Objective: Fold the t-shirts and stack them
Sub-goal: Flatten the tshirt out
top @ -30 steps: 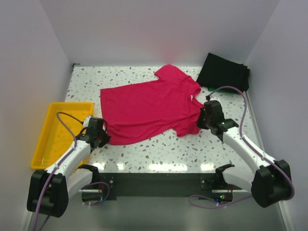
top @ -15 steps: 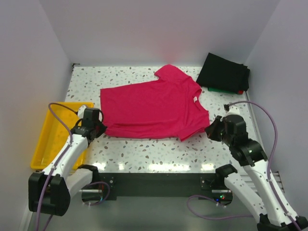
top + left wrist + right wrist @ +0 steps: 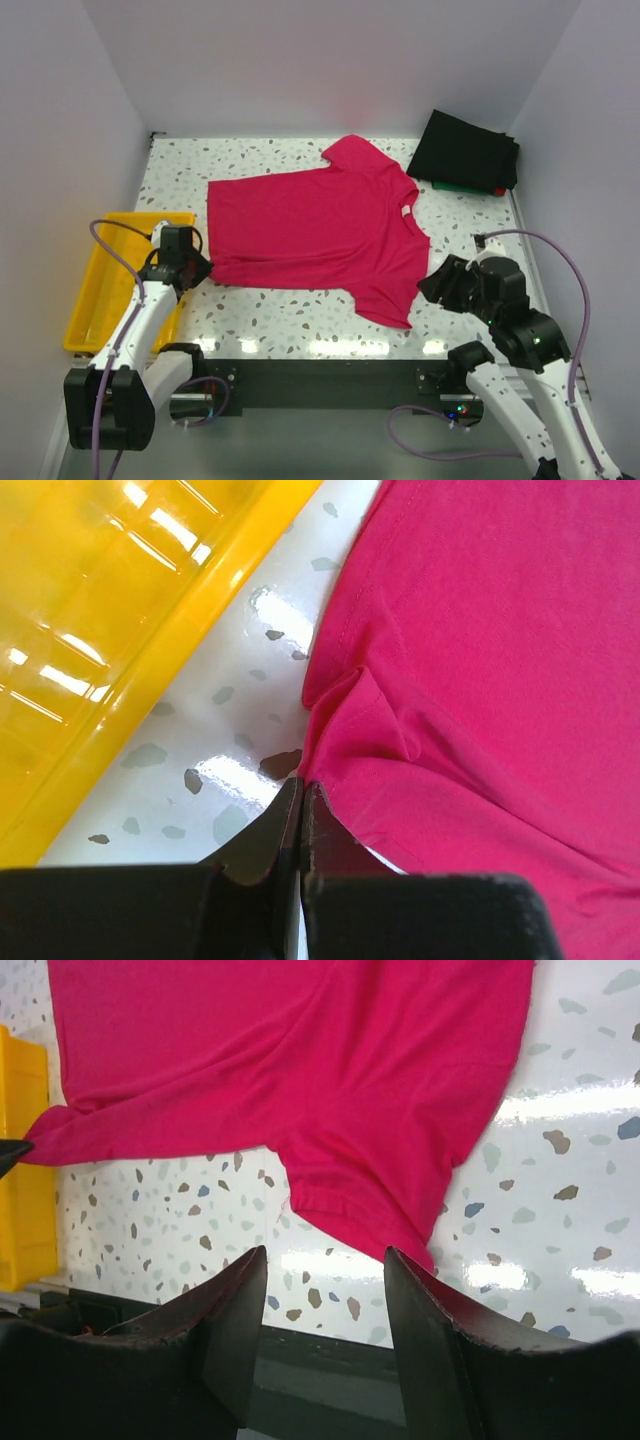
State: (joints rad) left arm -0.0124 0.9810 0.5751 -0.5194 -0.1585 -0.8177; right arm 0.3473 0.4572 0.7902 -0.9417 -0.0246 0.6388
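The crimson-pink short-sleeved t-shirt (image 3: 315, 235) lies spread flat across the middle of the glossy speckled terrazzo bench (image 3: 300, 312). Its hem is toward the left, its collar toward the right, and one sleeve points to the far side and the other to the near edge. The left hand (image 3: 203, 272) is clamped on the near-left hem corner with its dark fingers pressed together, and the cloth puckers into a small ridge at their tips. That grip looks meant to anchor the hem and hold the body smooth, ready for a first fold. The right hand (image 3: 443, 284) hovers over bare bench just beside the near sleeve with its fingers apart and nothing between them, so it is free to take a fresh hold. The shirt is a thin, matte knit with a stitched hem line. It is soft enough to drape and bunch, and it will likely slide easily on the slick, reflective surface. A rigid, shiny yellow plastic tray (image 3: 100, 290) sits just beside the left hand, apart from the shirt. At the far right corner rests a pile of folded black t-shirts (image 3: 468, 150), with slivers of green and red cloth showing at its near edge. The folded shirt probably belongs on that pile.
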